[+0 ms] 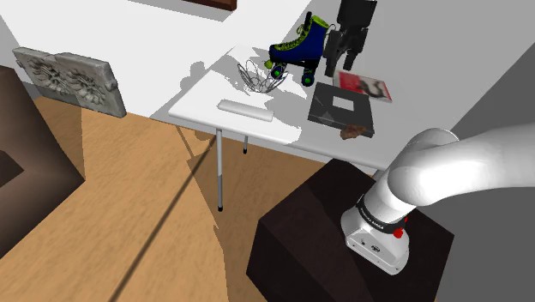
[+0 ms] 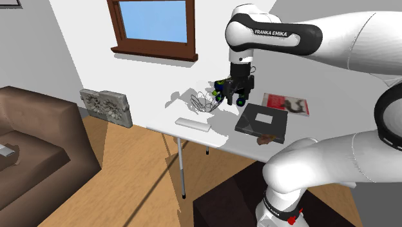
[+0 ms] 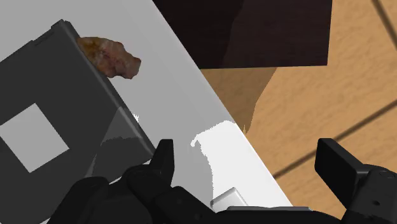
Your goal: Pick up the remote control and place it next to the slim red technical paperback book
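**gearhead_tom:** ok, where's the thing it's meant to grab?

**simwatcher:** The slim, pale grey bar-shaped remote control (image 1: 244,109) lies flat on the white table (image 1: 201,94), toward the shoulder view's left. It's well apart from the thin red paperback book (image 1: 367,86). A flat dark grey book with a white square on its cover (image 1: 343,110) sits between the two.

**gearhead_tom:** and the hand?

**simwatcher:** The all-black two-finger gripper (image 1: 340,60) hangs above the table near the blue roller skate with green wheels (image 1: 300,47). Its fingers are spread and clasp nothing.

**gearhead_tom:** tricky pick?

**simwatcher:** Doubt it. I'd guess the remote is light and rigid, but smooth enough to slip. I'd pinch it across the narrow width near the middle, so neither end droops.

**gearhead_tom:** anything you can't make out?

**simwatcher:** No buttons show on the remote, so I can't tell which face is up. In the wrist view a pale block (image 3: 228,198) peeks out low between the fingers. It might be the remote's end, but honestly I can't say. From the second exterior view the gripper covers much of the skate.
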